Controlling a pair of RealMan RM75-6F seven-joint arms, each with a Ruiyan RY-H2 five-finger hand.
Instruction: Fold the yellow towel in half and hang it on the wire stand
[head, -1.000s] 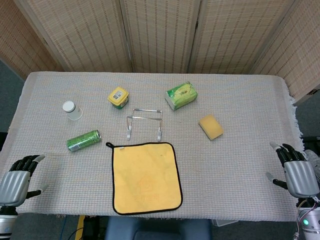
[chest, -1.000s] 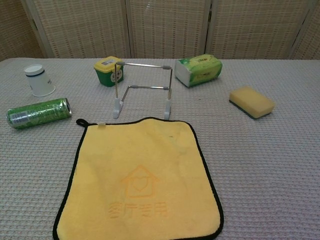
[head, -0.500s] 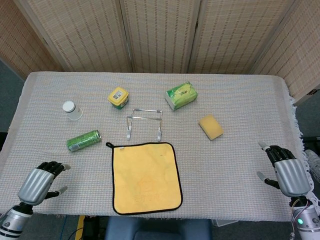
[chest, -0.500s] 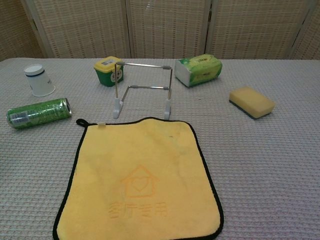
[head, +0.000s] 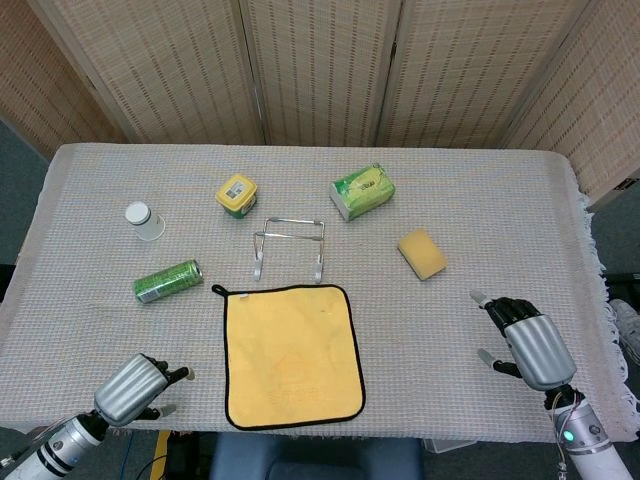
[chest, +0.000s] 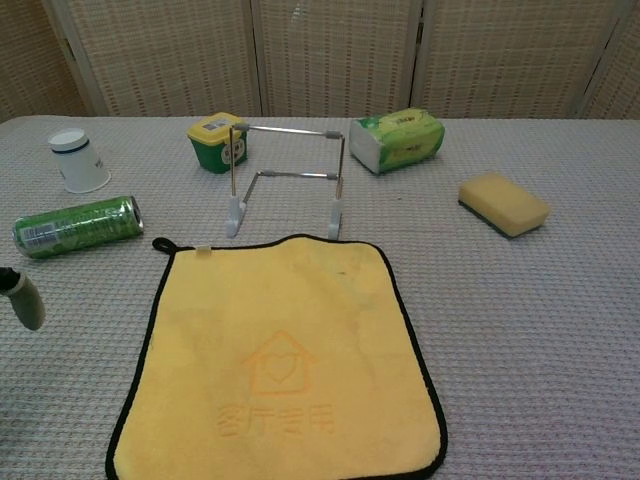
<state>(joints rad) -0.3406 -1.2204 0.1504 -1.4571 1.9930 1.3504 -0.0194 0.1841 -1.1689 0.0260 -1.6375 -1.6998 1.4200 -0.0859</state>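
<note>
While the yellow towel (head: 293, 355) lies flat and unfolded just before the wire stand (head: 289, 247), a green can (head: 167, 281), white cup (head: 144, 220), yellow-lidded tub (head: 237, 194), tissue pack (head: 362, 191) and spongy block (head: 422, 253) ring them on the woven cloth (head: 480, 200); both hands have moved inward since earlier, the left hand (head: 133, 389) empty and loosely curled, the right hand (head: 528, 338) empty, fingers apart

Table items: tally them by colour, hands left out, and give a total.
Yellow: 2, the towel and the sponge.
Green: 2, the can and the tissue pack.
Yellow and green: 1, the tub.
White: 1, the cup.
Metal: 1, the wire stand.
Total: 7.
</note>
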